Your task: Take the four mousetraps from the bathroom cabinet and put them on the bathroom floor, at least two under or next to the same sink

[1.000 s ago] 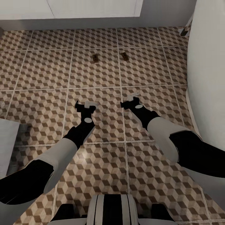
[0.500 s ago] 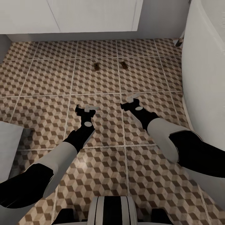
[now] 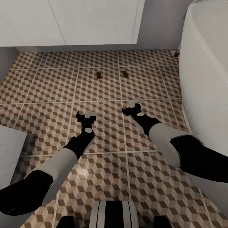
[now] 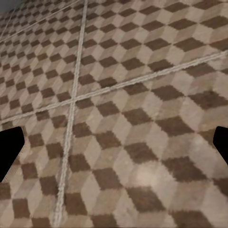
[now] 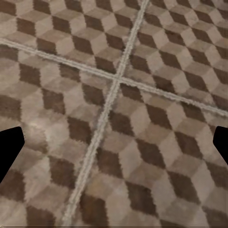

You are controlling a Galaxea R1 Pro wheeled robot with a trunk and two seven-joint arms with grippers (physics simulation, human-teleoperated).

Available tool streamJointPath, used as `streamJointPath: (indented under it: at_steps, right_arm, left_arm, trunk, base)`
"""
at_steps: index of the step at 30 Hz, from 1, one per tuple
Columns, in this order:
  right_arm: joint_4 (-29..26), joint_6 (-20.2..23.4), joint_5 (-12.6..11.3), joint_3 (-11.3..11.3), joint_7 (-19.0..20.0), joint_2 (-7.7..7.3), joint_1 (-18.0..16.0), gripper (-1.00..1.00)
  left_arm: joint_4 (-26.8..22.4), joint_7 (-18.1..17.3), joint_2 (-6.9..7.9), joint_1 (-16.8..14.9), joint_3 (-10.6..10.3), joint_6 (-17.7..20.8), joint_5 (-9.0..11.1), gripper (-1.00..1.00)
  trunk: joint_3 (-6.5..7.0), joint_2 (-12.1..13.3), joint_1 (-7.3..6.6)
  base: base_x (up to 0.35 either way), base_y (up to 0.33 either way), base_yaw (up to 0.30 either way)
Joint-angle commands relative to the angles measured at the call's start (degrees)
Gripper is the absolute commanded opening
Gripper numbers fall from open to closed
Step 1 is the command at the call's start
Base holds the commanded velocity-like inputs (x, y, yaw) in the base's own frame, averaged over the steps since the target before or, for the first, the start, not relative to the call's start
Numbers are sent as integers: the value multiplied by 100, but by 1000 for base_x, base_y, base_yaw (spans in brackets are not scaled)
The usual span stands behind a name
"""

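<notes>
On the floor (image 3: 47, 85) ahead, in the head view, two mousetraps lie side by side on neighbouring tiles, apart from each other: one (image 3: 99, 75) nearer the robot's left, the other (image 3: 125, 74) to its right, both just in front of the white vanity (image 3: 79, 22), with the tub (image 3: 205, 63) off to the right. Both arms hang low over the tiles, the left gripper (image 3: 86, 116) and right gripper (image 3: 132, 107) well short of the traps and carrying nothing. From the left wrist, only patterned tile and grout show between dark fingers (image 4: 9, 147) set wide at the frame's edges. From the right wrist the picture is alike: fingers (image 5: 9, 147) spread wide over bare tile. Two traps seem placed; the step in hand is likely going back for the other two. Best to keep the arms tucked, clear the tub while turning, and set the next traps on this same tiling without nudging the pair.
</notes>
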Motion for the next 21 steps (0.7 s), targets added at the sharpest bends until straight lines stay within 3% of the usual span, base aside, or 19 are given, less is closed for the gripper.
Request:
streamJointPath:
  at_steps: [1,21]
  right_arm:
    - [10,-17,56,8,-26,1,37,100]
    - [12,-123,56,8,-25,1,353,100]
  left_arm:
    - [17,34,20,19,-17,0,-30,100]
    - [32,-17,146,361,-15,-13,-20,100]
  trunk:
    - [20,0,-3]
    - [463,27,-55]
  base:
    - [0,0,0]
    - [0,0,0]
